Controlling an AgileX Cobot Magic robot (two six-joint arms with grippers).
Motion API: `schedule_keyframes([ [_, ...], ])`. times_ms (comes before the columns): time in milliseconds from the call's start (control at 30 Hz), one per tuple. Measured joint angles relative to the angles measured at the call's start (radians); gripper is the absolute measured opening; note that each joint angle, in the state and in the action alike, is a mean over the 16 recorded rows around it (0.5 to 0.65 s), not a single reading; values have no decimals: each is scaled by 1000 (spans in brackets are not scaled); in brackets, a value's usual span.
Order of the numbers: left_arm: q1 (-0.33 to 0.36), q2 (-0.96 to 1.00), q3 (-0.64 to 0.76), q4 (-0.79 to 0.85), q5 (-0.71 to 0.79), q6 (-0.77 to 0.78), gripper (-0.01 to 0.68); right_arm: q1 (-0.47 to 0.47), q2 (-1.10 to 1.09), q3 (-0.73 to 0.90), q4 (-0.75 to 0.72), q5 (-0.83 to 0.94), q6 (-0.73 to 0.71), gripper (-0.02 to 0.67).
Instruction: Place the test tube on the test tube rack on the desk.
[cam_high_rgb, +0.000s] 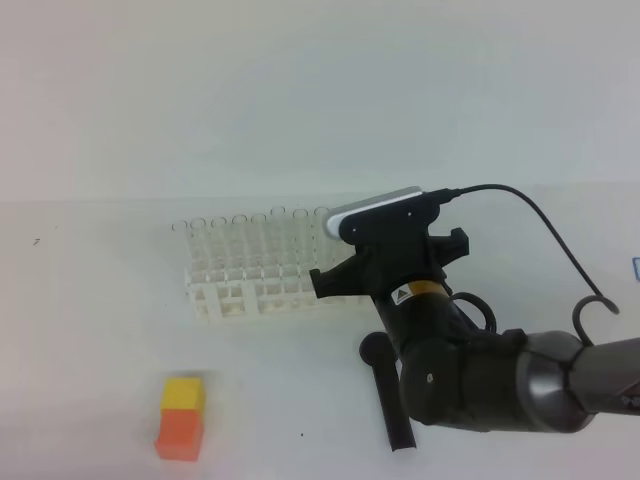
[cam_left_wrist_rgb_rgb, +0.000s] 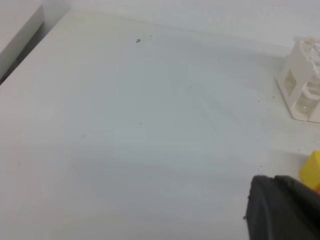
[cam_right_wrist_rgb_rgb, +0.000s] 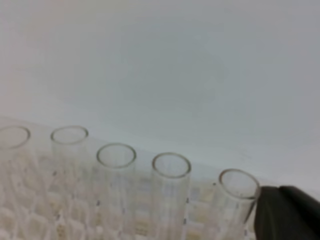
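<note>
The white test tube rack (cam_high_rgb: 250, 295) stands at the middle of the desk (cam_high_rgb: 100, 330) with several clear test tubes (cam_high_rgb: 240, 245) upright in a row. My right gripper (cam_high_rgb: 335, 275) hangs over the rack's right end, mostly hidden under its wrist camera. In the right wrist view one black finger (cam_right_wrist_rgb_rgb: 285, 215) sits right beside the rim of the rightmost test tube (cam_right_wrist_rgb_rgb: 239, 185), which stands in the rack (cam_right_wrist_rgb_rgb: 125, 215). The other finger is out of view. Only one black finger (cam_left_wrist_rgb_rgb: 285, 210) of my left gripper shows, low over the bare desk (cam_left_wrist_rgb_rgb: 125, 140).
A black round-headed scoop (cam_high_rgb: 388, 395) lies on the desk beneath my right arm. An orange-and-yellow block (cam_high_rgb: 182, 415) stands front left and also shows in the left wrist view (cam_left_wrist_rgb_rgb: 312, 170). The rack's end shows there too (cam_left_wrist_rgb_rgb: 302, 90).
</note>
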Motion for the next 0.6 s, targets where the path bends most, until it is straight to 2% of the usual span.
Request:
schedule_keyframes([
  [333,0,0,0,0,0,0,-1,7,-6,0,-18,-16,-8,-1],
  [600,0,0,0,0,0,0,-1,9,-69,5,26,-85,-84,-1],
])
